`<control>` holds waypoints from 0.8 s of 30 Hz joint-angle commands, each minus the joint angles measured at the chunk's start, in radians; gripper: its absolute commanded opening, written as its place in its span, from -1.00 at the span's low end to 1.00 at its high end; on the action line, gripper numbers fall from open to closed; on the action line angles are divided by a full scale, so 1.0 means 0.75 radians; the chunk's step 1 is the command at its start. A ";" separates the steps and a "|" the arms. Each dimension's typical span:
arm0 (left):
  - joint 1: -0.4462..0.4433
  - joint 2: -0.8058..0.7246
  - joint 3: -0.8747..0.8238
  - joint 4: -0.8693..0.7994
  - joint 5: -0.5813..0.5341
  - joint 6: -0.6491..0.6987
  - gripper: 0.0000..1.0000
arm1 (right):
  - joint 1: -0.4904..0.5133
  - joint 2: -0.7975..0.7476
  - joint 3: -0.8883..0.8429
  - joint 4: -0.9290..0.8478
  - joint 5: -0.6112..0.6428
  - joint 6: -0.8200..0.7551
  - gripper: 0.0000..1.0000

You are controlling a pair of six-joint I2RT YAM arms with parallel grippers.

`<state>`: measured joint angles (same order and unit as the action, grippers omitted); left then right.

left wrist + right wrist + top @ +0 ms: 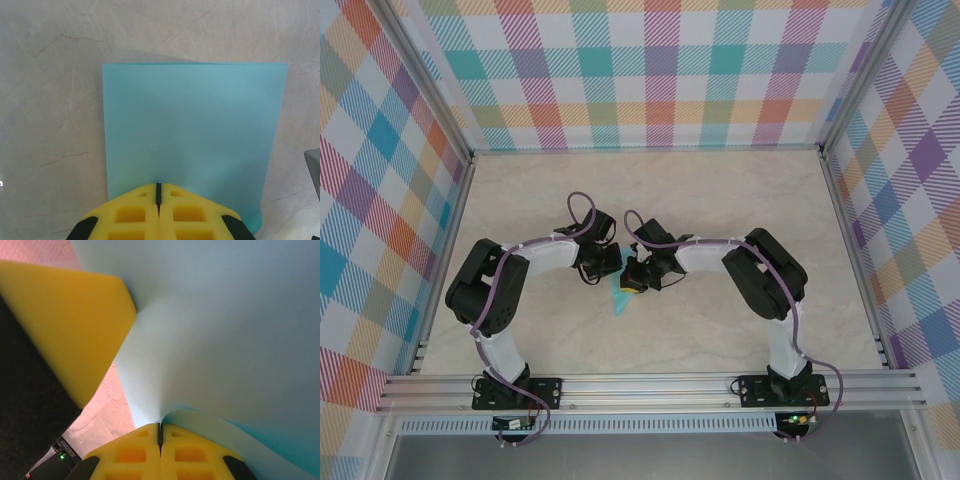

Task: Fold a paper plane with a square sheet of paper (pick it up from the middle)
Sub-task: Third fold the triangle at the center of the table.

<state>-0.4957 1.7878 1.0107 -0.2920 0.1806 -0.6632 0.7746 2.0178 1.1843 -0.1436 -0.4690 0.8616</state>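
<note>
The square sheet of paper [620, 298] is plain turquoise and hangs between my two grippers at the middle of the table. From the left wrist it looks like a flat upright rectangle [195, 130] over the marble. My left gripper [158, 186] is shut on the middle of its near edge. My right gripper [160, 426] is shut on another edge of the sheet [225, 340], which curls and bows away above the pinch. In the top view the left gripper [608, 268] and right gripper [634, 282] nearly touch. The paper plane is not in view.
The marble table [720, 200] stretches open behind and to both sides of the arms. Checkered walls [650, 70] and aluminium frame rails [650, 385] enclose it. A yellow finger of the left gripper [65, 325] stands close beside the paper in the right wrist view.
</note>
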 commanded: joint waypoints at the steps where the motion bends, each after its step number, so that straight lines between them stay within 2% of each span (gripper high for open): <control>1: 0.010 0.042 -0.005 -0.052 -0.019 0.019 -0.96 | 0.009 0.030 0.042 -0.022 -0.014 -0.059 -0.91; 24: 0.009 0.042 -0.001 -0.060 -0.017 0.022 -0.96 | 0.012 0.033 0.055 -0.105 -0.004 -0.149 -0.91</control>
<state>-0.4957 1.7878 1.0107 -0.2924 0.1806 -0.6605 0.7753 2.0380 1.2179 -0.1734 -0.4694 0.7868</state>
